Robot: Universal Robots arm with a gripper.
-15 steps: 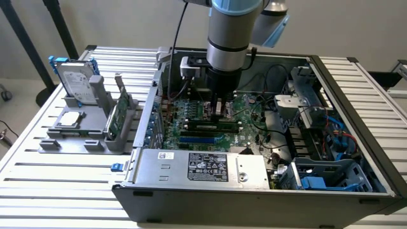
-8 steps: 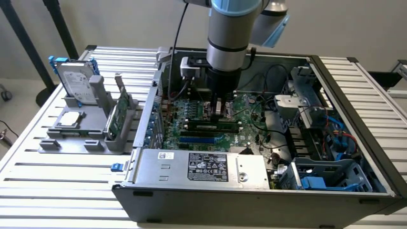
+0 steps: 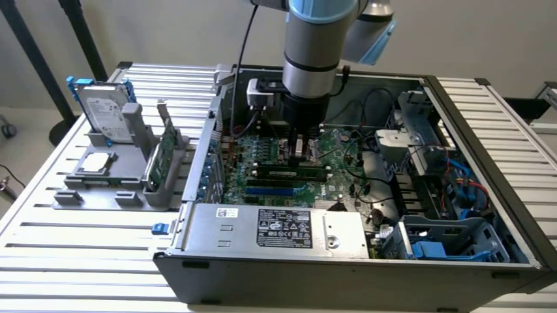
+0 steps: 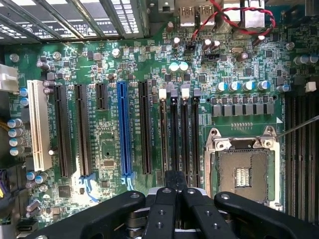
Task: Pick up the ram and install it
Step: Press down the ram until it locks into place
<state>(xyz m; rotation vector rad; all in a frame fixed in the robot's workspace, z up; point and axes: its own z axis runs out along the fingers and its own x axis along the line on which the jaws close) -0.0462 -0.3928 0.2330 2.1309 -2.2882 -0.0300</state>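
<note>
The ram (image 3: 287, 173), a thin dark stick with a white label, stands edge-up in a memory slot on the green motherboard (image 3: 261, 147) inside the open computer case. My gripper (image 3: 301, 155) hangs straight down just behind and above the stick's middle, jaws shut, and nothing shows between its fingers. In the wrist view the gripper (image 4: 174, 188) points down at the row of black memory slots (image 4: 179, 134) with white latches. Which slot holds the stick I cannot tell from that view.
A grey holder (image 3: 117, 186) on the exterior view's left carries a blue-framed hard drive (image 3: 104, 114), a green card (image 3: 161, 156) and a chip (image 3: 94, 163). The power supply (image 3: 278, 228) lies in front, with cables and a drive cage (image 3: 435, 189) on the right. The CPU socket (image 4: 241, 172) sits beside the slots.
</note>
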